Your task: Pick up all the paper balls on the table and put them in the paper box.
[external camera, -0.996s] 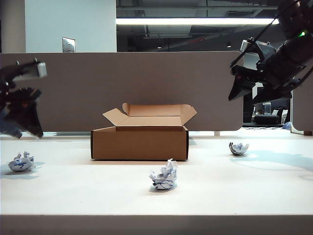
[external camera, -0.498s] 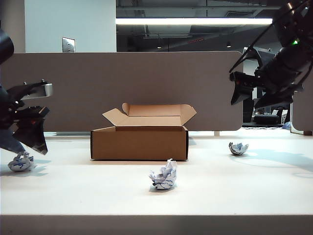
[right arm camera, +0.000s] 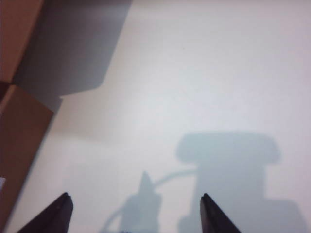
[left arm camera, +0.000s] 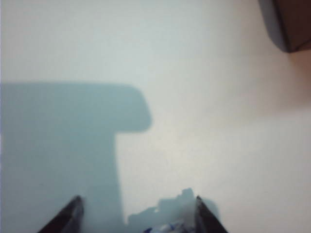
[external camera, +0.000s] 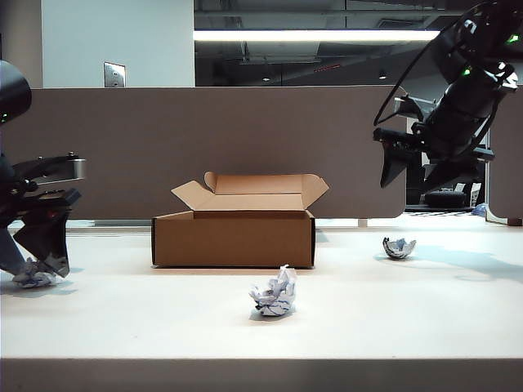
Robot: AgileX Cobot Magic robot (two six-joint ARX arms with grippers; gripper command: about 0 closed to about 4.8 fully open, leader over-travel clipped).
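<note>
in the exterior view the paper box [external camera: 234, 230] sits open at the middle of the table [external camera: 392, 318], with one paper ball [external camera: 274, 294] near the front, another [external camera: 399, 247] to the right, and a third [external camera: 31, 273] at the far left, where the left gripper [external camera: 37, 263] reaches down around it with fingers apart, while the right gripper [external camera: 391, 167] hangs high on the right, also spread. in the left wrist view the left gripper [left arm camera: 136, 213] has its fingertips [left arm camera: 73, 206] wide apart, the crumpled ball [left arm camera: 167, 221] between them beside one tip, and a box corner [left arm camera: 291, 24] far off. in the right wrist view the right gripper [right arm camera: 136, 211] holds its fingers [right arm camera: 209, 206] apart over bare table [right arm camera: 204, 73], the box flap [right arm camera: 19, 131] at the side.
</note>
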